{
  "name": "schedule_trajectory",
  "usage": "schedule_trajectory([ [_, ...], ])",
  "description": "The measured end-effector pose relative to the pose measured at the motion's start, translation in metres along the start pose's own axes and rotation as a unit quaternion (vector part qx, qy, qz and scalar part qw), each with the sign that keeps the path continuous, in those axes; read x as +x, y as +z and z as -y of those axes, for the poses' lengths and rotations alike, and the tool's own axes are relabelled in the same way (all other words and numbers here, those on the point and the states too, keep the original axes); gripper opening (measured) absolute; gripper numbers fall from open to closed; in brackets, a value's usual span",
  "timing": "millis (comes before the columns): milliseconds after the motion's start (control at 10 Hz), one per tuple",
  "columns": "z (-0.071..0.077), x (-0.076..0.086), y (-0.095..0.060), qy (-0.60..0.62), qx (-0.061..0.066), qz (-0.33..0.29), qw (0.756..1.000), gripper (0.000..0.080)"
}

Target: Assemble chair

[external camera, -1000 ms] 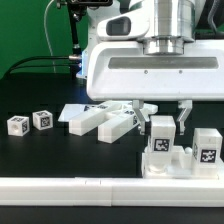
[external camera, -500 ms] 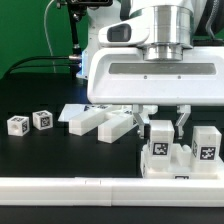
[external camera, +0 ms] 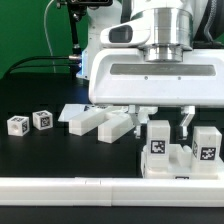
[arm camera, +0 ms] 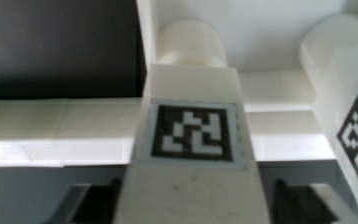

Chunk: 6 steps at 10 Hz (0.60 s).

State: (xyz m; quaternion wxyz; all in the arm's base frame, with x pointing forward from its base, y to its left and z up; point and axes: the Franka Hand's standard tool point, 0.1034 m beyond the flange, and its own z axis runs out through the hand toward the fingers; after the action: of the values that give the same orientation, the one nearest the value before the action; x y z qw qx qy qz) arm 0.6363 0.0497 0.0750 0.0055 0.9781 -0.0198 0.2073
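The partly joined chair (external camera: 182, 160) stands at the exterior view's right: a white blocky base with two upright tagged posts, one on the left (external camera: 158, 142) and one on the right (external camera: 207, 148). My gripper (external camera: 163, 124) hangs straight over the left post, with one finger on each side of its top. In the wrist view the tagged post (arm camera: 197, 130) runs between my fingers (arm camera: 91, 200), and a dark gap shows on each side. My gripper (arm camera: 202, 208) is open and holds nothing.
Loose white chair pieces (external camera: 103, 122) lie in a cluster mid-table, partly on a thin flat white piece (external camera: 72, 111). Two small tagged cubes (external camera: 18, 125) (external camera: 42, 119) sit at the exterior view's left. A long low white rail (external camera: 100, 186) runs along the front.
The arm has sunk slightly over the left post. The finger at the exterior view's right stands a little further right than half a second ago. The left post has moved slightly.
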Motion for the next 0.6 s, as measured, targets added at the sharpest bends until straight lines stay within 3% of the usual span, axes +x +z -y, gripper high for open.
schedule_trajectory([
  [100,-0.0002,0.0009,-0.0001,0.000,0.000,0.001,1.000,0.0518],
  [200,-0.0013,-0.0020,0.0011,0.005,0.003,0.033,0.999,0.0622],
  [300,0.0009,-0.0055,0.0011,0.015,0.008,0.100,0.995,0.0641],
  [600,0.0004,-0.0074,-0.0021,0.027,0.012,0.198,0.980,0.0648],
])
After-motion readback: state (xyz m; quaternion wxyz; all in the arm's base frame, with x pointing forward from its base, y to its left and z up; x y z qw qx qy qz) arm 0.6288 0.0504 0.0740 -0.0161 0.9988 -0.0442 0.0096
